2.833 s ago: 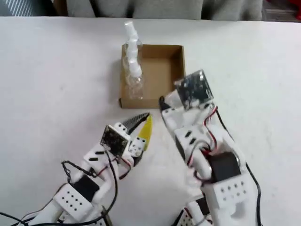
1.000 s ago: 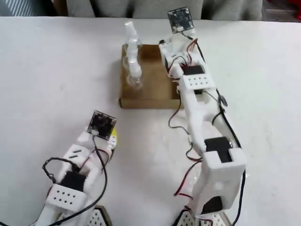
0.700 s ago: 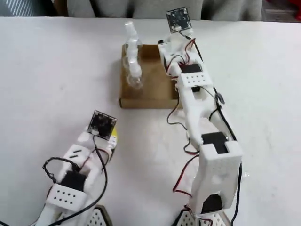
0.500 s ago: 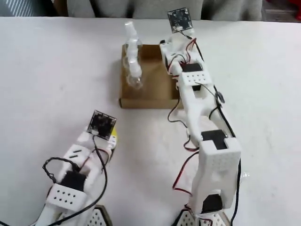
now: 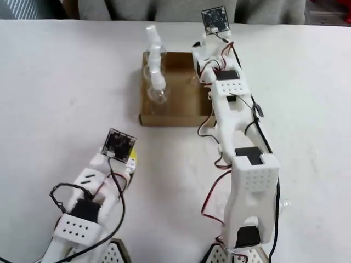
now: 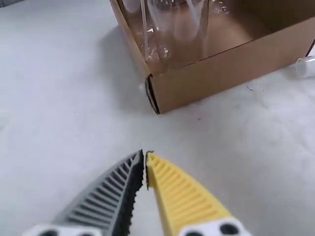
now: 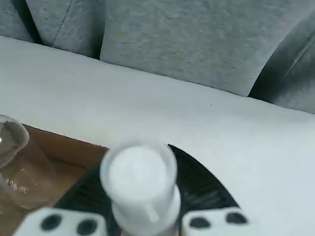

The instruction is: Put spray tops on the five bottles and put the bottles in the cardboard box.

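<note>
The cardboard box (image 5: 171, 118) stands on the table near the middle of its far edge, and a row of clear bottles (image 5: 157, 82) is already upright along its left wall (we cannot count them surely). The right gripper (image 5: 201, 66) hangs over the far right corner of the box and pinches a bottle with a white top (image 7: 139, 179) between its dark fingers. We judge that the step in hand is to set this bottle down inside. To do it well, we would lower it straight and upright, near the right wall but not touching it, well apart from the row. We would spread the fingers only when the bottom rests on the box floor. The left gripper (image 6: 145, 162) is toward the table's near left corner, its tips pressed together on nothing.
</note>
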Controlling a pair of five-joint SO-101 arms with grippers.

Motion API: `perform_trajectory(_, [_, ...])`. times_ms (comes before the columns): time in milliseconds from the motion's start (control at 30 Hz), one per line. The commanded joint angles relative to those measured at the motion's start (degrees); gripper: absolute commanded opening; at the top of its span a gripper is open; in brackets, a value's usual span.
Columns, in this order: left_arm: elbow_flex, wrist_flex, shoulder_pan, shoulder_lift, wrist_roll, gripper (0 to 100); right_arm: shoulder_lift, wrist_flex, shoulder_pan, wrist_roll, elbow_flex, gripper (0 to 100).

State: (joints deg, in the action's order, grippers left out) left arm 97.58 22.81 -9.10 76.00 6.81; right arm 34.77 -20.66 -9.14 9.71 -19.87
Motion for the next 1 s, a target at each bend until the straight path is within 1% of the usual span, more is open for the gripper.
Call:
perform_trajectory(0, [-0.18,0.26,0.57,1.27,0.35,2,-0.31,-2.59,0.48,-0.18,-5.54,1.5])
perform_trajectory(300, [-0.18,0.26,0.57,1.19,0.35,2,0.04,-5.05,0.13,-0.09,-6.68,2.3])
perform_trajectory(333, [-0.18,0.26,0.57,1.19,0.35,2,0.04,-5.67,-0.13,-0.09,-6.68,3.9])
perform_trajectory(467, [-0.18,0.26,0.57,1.19,0.35,2,0.04,-8.92,-0.75,-0.26,-6.68,15.2])
perform_trajectory(567, [-0.18,0.26,0.57,1.19,0.35,2,0.04,-9.01,-0.75,-0.53,-6.68,19.0])
perform_trajectory(867, [-0.18,0.26,0.57,1.19,0.35,2,-0.13,-8.92,-0.75,-0.53,-7.3,21.1])
perform_trajectory(967, [-0.18,0.26,0.57,1.19,0.35,2,-0.04,-6.81,-0.75,-0.53,-7.21,21.1])
